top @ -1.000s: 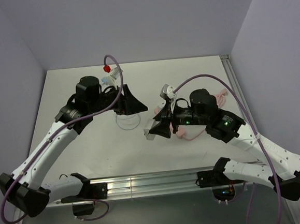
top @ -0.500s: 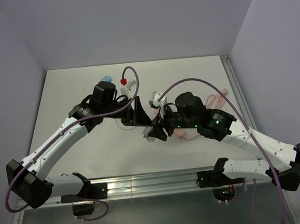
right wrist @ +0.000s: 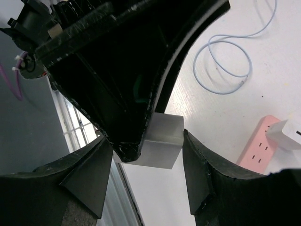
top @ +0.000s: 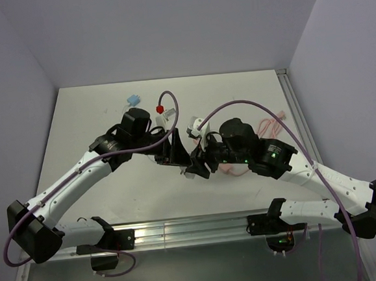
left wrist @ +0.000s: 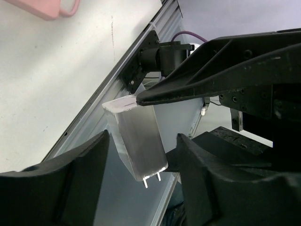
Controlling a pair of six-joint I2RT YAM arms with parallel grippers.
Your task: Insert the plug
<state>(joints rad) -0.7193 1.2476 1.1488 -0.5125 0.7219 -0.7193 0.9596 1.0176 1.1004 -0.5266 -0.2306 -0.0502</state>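
While in right fingers (right wrist: 89, 181), plug (right wrist: 162, 141) between left fingers (left wrist: 70, 186); pink strip (right wrist: 261, 141) nearby

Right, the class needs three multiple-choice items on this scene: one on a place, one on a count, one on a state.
1. Where is the plug? A in a socket; B between the left gripper's fingers; C on the floor.
2. How many prongs show on it? A two; B three; C none.
3. The right gripper is: A open and empty; B out of view; C shut on the plug.
Answers: B, the left wrist view shows it between those fingers; A, two pins at its end; C, its fingers press the plug's sides.
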